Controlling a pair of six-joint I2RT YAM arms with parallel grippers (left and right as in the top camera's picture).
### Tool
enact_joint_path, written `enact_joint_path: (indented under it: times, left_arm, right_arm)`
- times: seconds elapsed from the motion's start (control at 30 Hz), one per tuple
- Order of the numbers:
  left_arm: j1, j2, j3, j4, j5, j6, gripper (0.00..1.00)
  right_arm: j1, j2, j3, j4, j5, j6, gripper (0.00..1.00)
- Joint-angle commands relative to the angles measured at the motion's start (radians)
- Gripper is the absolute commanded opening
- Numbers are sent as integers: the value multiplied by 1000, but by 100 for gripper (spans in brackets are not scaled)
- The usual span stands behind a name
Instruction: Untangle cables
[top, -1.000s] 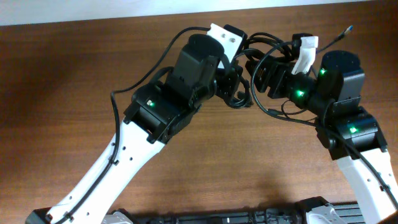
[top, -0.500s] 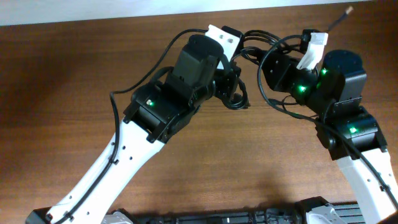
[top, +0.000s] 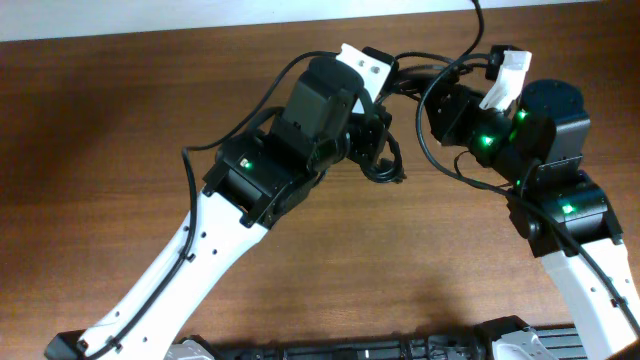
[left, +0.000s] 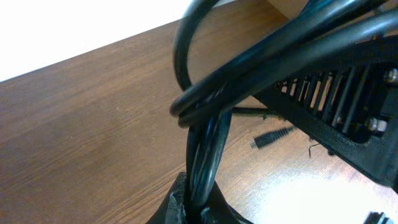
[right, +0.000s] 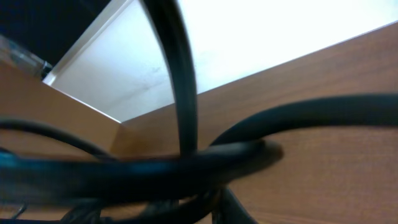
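Note:
The cables (top: 387, 170) are thin black cords hanging in loops between my two grippers near the table's far edge. My left gripper (top: 378, 142) is shut on a bundle of strands, which rise from its fingertips (left: 186, 208) in the left wrist view as the cables (left: 249, 68). My right gripper (top: 430, 108) sits just to the right, shut on strands of the same cables (right: 186, 168), which cross its blurred view close to a finger (right: 239, 208). One strand runs up past the table's far edge. A small plug (left: 272, 138) hangs above the wood.
The brown wooden table (top: 100, 150) ends in a far edge (top: 200, 28) close behind both grippers. Each arm's own thick black wire (top: 195, 160) runs along its body. The right gripper's black housing (left: 348, 106) stands near the left fingers.
My right gripper moved up and right and shut on the cables. A loose cable end swung from the right to straight up past the far edge. The left gripper kept its grip.

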Motion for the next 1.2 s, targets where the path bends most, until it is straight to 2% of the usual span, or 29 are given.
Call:
enact_joint_path:
  times: [0.0,0.07,0.13,0.2,0.27,0.3,0.33,0.5,0.83,1.07,1.17]
  left_arm:
    - [-11,3,19,3,43,-12,0]
    - [-11,3,19,3,36,-12,1]
    - [-11,3,19,3,30,-8,13]
    - [-11,3,19,3,8,-8,17]
    - [-11,3,19,3,-25,-5,40]
    - [-11,3,19,3,-27,24,48]
    - [-11,3,19,5,-27,103,54]
    - [-11,3,19,10,-23,202,61]
    - [-11,16,19,19,-23,210,68]
    - [-11,32,19,60,-32,480,69]
    - [-11,32,19,84,-104,516,68]
  right_arm:
    - [-4,1,2,2,16,-3,4]
    - [-4,1,2,-12,16,-8,4]
    - [-4,1,2,-27,16,-23,4]
    - [-4,1,2,-41,17,-34,4]
    - [-4,1,2,-51,16,-45,4]
    - [-4,1,2,-59,16,-48,4]
    - [-4,1,2,-75,15,-48,4]
    - [-4,0,2,-80,-27,-48,4]
    - [-4,1,2,-58,-151,-60,4]
    - [-4,1,2,-86,-180,-78,4]
    - [-4,1,2,-95,-180,-78,4]
